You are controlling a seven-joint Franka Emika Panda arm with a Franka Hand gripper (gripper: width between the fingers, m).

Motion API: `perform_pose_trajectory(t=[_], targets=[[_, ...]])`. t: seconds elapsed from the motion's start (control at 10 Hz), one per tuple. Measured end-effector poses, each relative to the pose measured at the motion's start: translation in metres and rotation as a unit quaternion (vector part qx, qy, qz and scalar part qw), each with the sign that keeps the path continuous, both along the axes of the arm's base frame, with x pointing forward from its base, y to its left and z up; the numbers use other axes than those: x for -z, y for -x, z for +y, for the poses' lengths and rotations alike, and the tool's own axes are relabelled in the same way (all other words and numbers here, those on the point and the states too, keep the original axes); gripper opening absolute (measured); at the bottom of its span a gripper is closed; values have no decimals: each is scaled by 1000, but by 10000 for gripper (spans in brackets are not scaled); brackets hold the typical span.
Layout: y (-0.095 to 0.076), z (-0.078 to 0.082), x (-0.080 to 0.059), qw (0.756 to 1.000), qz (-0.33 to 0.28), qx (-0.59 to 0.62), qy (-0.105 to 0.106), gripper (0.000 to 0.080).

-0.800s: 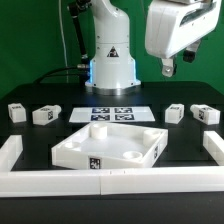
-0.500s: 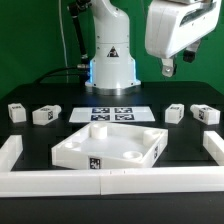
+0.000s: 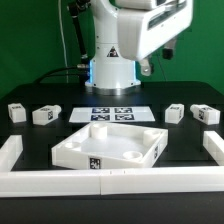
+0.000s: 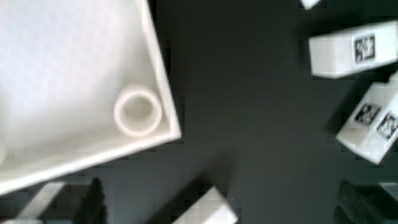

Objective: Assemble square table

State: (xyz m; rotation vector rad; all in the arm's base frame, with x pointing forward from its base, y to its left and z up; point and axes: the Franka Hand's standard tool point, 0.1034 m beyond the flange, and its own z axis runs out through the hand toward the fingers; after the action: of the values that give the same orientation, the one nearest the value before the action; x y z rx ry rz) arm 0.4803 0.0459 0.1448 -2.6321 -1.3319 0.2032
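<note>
The gripper (image 3: 148, 67) is hanging high toward the exterior view's right, holding nothing; in the wrist view its dark fingers (image 4: 57, 203) seem to be standing wide apart, though they are blurred. The square tabletop (image 3: 110, 147) is lying rim up in the near middle, just in front of the marker board (image 3: 110, 113). Two legs (image 3: 15, 112) are sitting at the exterior view's left and two more (image 3: 206, 115) at its right, apart from the top
</note>
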Motion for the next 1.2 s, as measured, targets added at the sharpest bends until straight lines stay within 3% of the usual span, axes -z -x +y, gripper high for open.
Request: perform_pose_trajectory(t=[0.1, 0.2, 0.5, 0.7, 1.2], targets=[[3, -13, 8, 1000, -21, -3, -23, 649], [0, -26, 13, 998, -52, -3, -29, 649], [-8, -51, 32, 990, -141, 17, 0, 649], [-3, -49, 49, 986, -160, 50, 17, 649], [-3, -49, 51, 987, -156, 28, 21, 649]])
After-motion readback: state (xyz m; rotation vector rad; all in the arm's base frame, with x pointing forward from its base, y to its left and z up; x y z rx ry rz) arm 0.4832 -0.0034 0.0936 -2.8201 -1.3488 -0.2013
